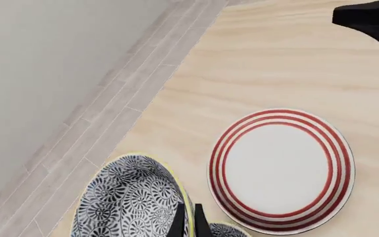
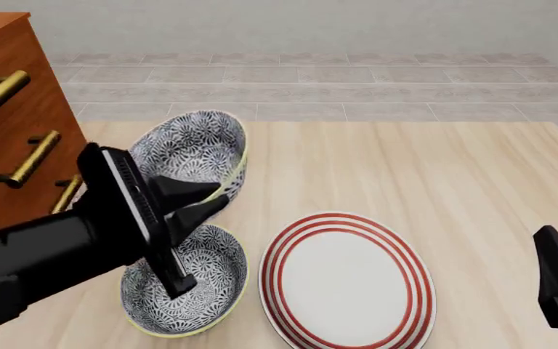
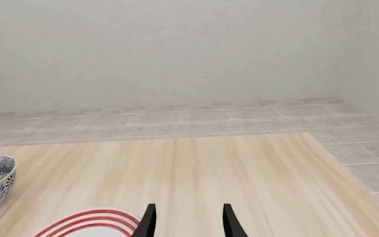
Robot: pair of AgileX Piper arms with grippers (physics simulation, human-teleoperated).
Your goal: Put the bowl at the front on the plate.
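Left tool (image 2: 206, 198) was clamped on the near rim of the bowl (image 2: 192, 145), one finger inside the wall and one outside, as the left wrist view showed. The bowl looked tilted and seemingly lifted off the desk (image 2: 434, 167), up and left of the plate (image 2: 349, 283), not over it. I took it as the task's bowl only because it was the one gripped. A second bowl (image 2: 201, 291) sat on the desk just beside the plate's left edge, partly under the left arm; no third bowl could be made out. Right tool (image 3: 186, 222) was empty with fingers spread, low over the desk by the plate's right side.

Handling, as a judgement: glazed ceramic, so rigid, fairly heavy, slick and chippable. A one-sided rim pinch lets it swing and tip, so the wall should sit deep between the fingers. Carry slowly, level it over the plate's centre, and set it down gently rather than dropping it.
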